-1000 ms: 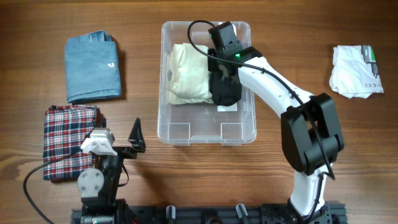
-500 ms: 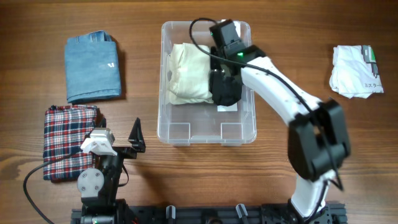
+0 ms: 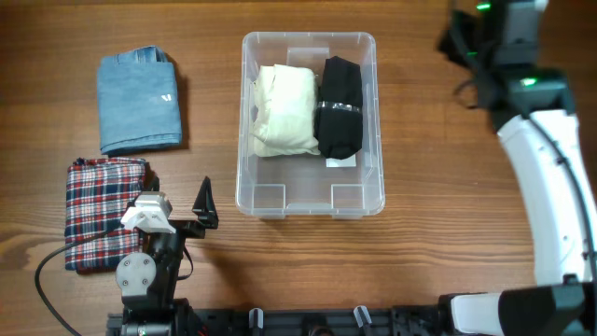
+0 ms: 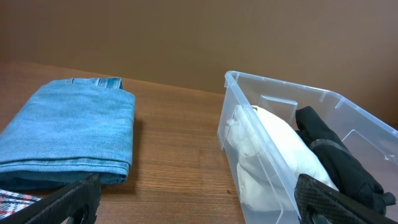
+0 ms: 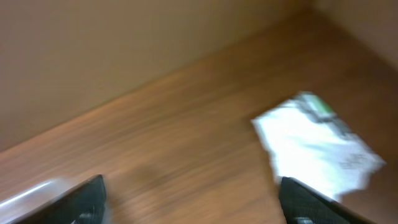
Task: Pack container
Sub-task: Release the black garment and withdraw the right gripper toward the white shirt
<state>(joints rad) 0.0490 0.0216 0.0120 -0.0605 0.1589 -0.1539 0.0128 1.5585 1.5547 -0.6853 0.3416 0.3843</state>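
Overhead and wrist views. The large rectangular clear plastic container (image 3: 241, 121) stood upright, mouth upward, at the centre of the brown wooden table (image 3: 429, 243). Its long axis ran from the robot's side towards the far edge, with one short end facing the arm bases. A folded cream cloth (image 3: 284, 110) and a folded black garment (image 3: 339, 107) lay side by side in the far half, touching. A white label (image 3: 342, 161) showed on the floor just nearer than the black garment.

A folded blue denim garment (image 3: 140, 101) lay on the table well to the left of the container, and a folded red, white and navy plaid cloth (image 3: 98, 210) lay nearer the bases. A folded white garment with green print (image 5: 314, 146) lay on the table to the right.

The left gripper (image 4: 199, 208) hung above the table beside the plaid cloth, released and empty, facing the container. The right gripper (image 5: 196, 205) hung over the far right of the table, fingers spread, holding nothing. A plain brown wall (image 4: 186, 37) closed the scene behind.
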